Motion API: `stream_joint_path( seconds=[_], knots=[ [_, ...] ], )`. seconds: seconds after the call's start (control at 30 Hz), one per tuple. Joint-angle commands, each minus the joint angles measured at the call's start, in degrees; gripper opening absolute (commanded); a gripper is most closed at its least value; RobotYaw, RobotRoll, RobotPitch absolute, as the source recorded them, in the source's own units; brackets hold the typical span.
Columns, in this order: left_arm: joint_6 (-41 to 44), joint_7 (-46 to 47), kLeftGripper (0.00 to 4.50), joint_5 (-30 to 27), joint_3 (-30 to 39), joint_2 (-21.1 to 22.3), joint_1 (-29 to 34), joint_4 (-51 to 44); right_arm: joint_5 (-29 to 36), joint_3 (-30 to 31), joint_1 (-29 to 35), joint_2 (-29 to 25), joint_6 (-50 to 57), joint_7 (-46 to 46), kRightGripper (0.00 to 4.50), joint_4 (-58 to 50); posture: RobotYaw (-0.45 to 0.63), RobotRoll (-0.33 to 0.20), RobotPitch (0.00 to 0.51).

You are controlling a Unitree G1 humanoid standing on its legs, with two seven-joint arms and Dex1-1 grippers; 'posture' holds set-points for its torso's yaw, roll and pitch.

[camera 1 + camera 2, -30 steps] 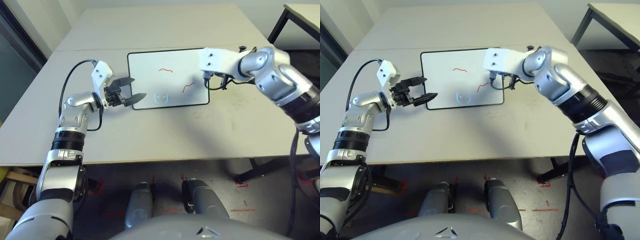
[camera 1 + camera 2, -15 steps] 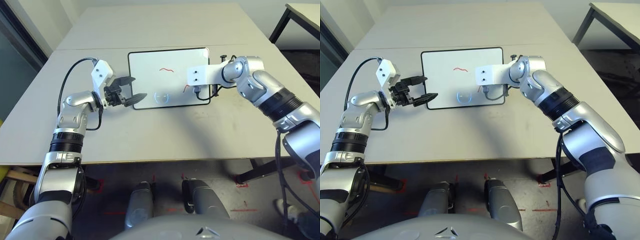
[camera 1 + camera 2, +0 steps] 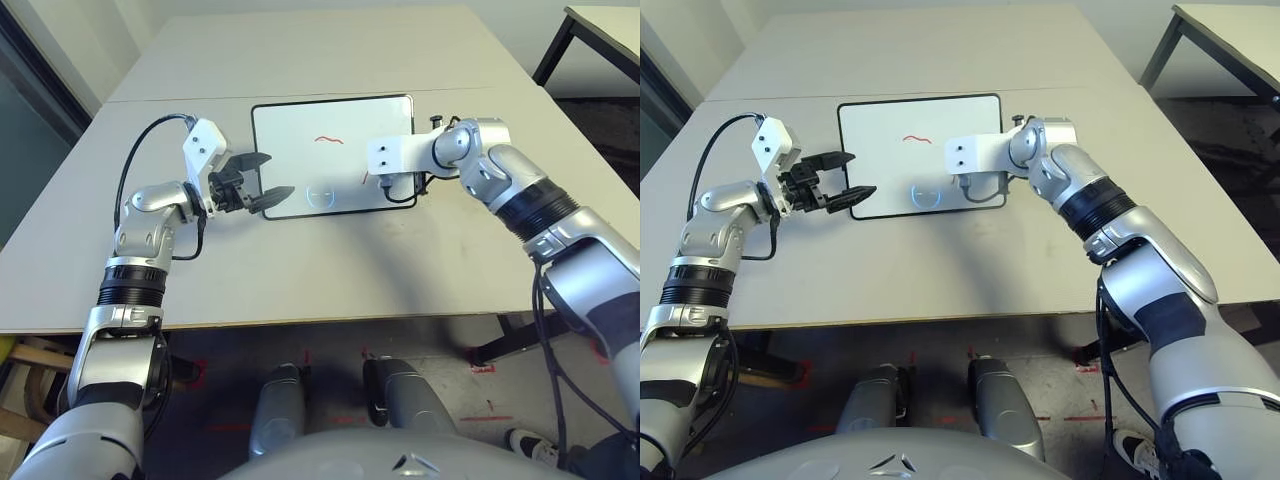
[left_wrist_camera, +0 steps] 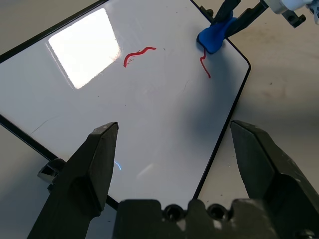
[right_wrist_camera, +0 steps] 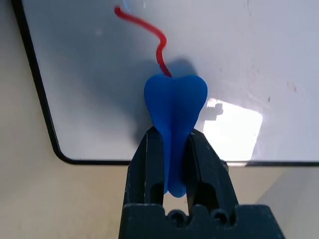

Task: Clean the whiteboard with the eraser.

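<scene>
Left eye view, and here comes the right arm! Over the last second it has swung left and nearer, and its white wrist mount [image 3: 388, 157] now sits well inside the right part of the whiteboard [image 3: 290, 130]. The arm is still moving.

The right gripper [image 5: 173, 130] is pinching the blue eraser [image 5: 175, 99] by its narrow middle, and the eraser's rounded end is right at the red stroke [image 5: 162, 42] on the board's right side. Whether it's pressing down or hovering a touch above, I can't tell. Either way, the move has brought the tool to its first likely target, so I'd call this the start of a wipe. Next it wants gentle, level pressure along that line; too much push could slide the board across the table [image 3: 300, 280].

Plenty left to clean! The far red squiggle [image 3: 329, 139] is there in full, and the blue shape [image 3: 320, 198] on the near side is just a reflection of the robot's lights. Over on the left, the left gripper [image 4: 174, 123] hasn't budged, spread wide and empty by the board's left edge, perhaps ready to steady it. And a person's shoe [image 3: 533, 446] has come closer, down at the near right.
</scene>
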Motion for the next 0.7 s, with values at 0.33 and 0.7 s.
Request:
stream_joint_path(
  seconds=[0.33, 0.7],
  knots=[
    [0.5, 0.1, 4.5, 0.4, -0.3, 0.5, 0.9, -1.2, -3.9, 0.7, 0.0, 4.3, -1.4, 1.8, 0.37, 0.4, -0.09, 0.0, 0.083],
    [-0.1, 0.3, 4.5, 0.4, -0.2, 0.2, 0.7, -0.6, -7.2, -0.3, 0.4, -0.6, -3.1, 2.5, 0.37, 2.4, -0.09, 0.0, 0.08]
  ],
)
